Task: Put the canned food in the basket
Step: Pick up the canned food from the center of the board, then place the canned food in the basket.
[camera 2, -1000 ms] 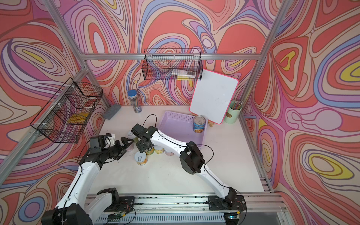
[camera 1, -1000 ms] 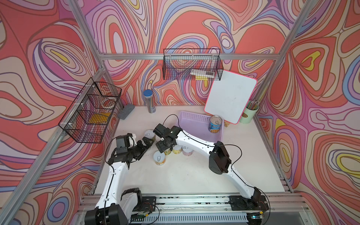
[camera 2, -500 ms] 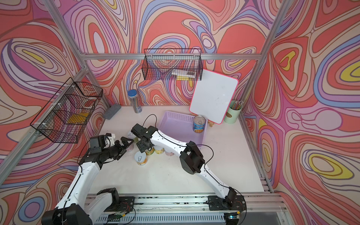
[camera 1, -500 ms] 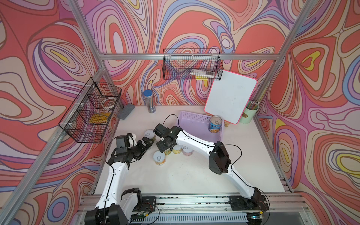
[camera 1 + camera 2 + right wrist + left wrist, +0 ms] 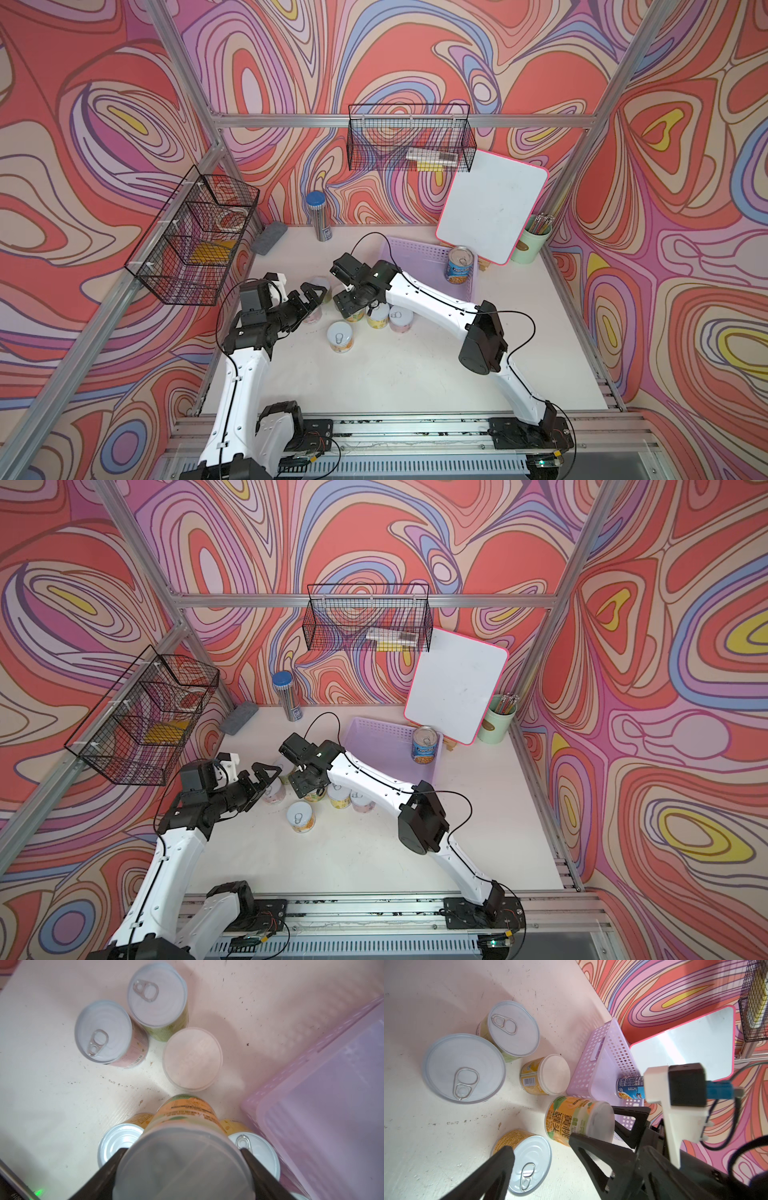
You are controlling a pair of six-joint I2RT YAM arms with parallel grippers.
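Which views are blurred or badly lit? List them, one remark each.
Right wrist: the held can in the right claw is soft, too near the lens, and the basket smears. Left wrist: standing cans crisp, soft shadows beside them. Both top views: evenly lit and sharp throughout.

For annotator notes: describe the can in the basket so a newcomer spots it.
Beside the leaning whiteboard sits a lavender basket. One can stands upright in its corner nearest the whiteboard. Only it has a blue label; the tins outside are yellowish or pink.
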